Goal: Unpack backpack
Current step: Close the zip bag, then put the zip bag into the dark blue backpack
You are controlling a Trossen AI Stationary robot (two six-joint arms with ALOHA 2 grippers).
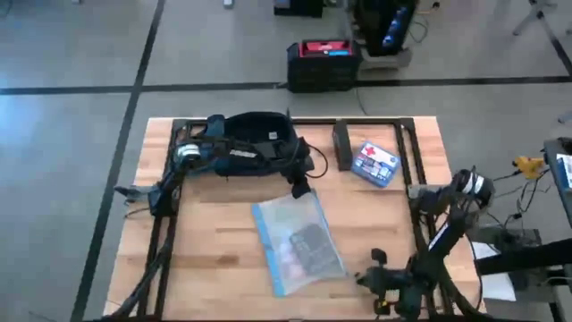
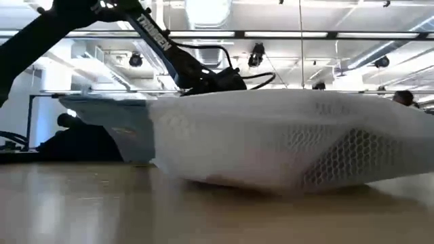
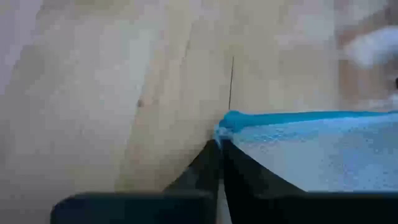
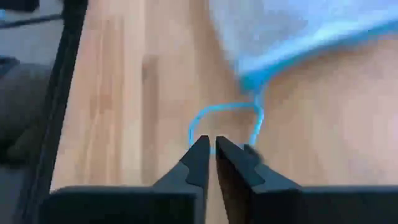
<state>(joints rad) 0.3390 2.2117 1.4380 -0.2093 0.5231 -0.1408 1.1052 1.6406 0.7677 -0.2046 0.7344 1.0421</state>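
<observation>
The dark navy backpack lies at the table's far side, left of centre. In front of it a clear pouch with blue edging lies flat on the wood, a dark item inside; in the low view the pouch fills the foreground. My left gripper reaches past the backpack and is shut on the pouch's far corner. My right gripper hovers near the table's near right edge, shut, with the pouch's thin blue cord loop caught at its fingertips. My left gripper pinches the pouch's blue-edged corner between its two fingertips. The fingers slant down at it from the table's far left. The rest of the pouch lies on the table.
A small blue-white box and a short dark bar lie at the far right of the table. Black frame rails run along the table's sides. A black case with a red top stands on the floor beyond.
</observation>
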